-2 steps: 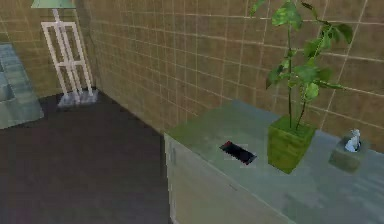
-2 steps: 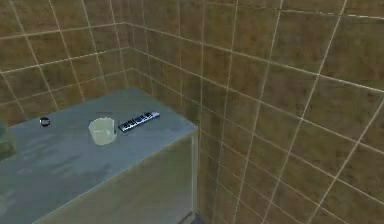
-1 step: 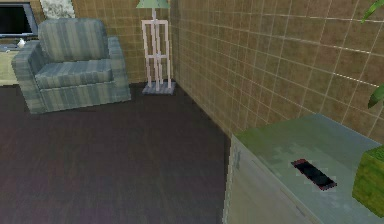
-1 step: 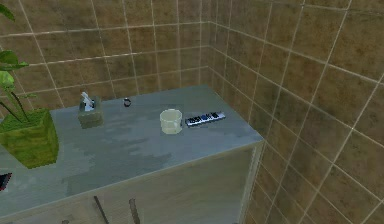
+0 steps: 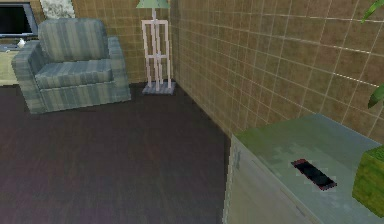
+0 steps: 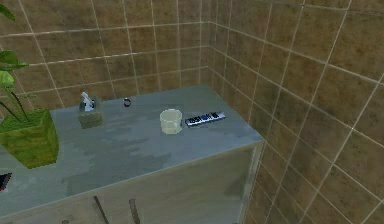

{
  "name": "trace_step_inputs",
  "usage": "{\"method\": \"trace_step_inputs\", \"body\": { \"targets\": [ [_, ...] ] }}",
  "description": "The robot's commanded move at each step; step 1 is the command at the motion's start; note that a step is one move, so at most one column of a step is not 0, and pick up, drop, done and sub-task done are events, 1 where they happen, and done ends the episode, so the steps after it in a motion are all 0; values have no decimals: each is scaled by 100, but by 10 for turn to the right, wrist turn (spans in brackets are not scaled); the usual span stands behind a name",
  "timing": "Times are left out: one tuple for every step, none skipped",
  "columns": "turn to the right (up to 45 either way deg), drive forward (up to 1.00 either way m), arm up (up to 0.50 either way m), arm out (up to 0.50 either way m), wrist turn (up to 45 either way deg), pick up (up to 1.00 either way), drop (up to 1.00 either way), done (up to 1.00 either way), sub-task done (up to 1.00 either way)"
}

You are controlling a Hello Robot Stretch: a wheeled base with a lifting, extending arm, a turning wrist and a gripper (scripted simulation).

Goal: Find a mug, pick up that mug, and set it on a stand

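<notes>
We are in a home's living room: a striped armchair (image 5: 72,62), a floor lamp (image 5: 155,48), a television (image 5: 14,20), and a potted plant (image 6: 27,132) on a cabinet (image 6: 130,145).

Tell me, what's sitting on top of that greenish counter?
A pale mug, a flat remote beside it, a tissue box, a tiny dark thing and a potted plant. The plant hides the counter behind it.

A striped armchair (image 5: 72,62) sits beside a white-framed floor lamp (image 5: 156,50) against the tiled wall. At lower right, a dark phone (image 5: 314,174) lies on a green-topped cabinet (image 5: 290,140), near a green planter (image 5: 370,182).
</notes>
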Motion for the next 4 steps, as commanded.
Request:
{"method": "trace_step_inputs", "body": {
  "targets": [
    [0,0,38,0,0,0,0,0,0],
    [0,0,0,42,0,0,0,0,0],
    [0,0,0,0,450,0,0,0,0],
    [0,0,0,0,450,0,0,0,0]
  ]
}}
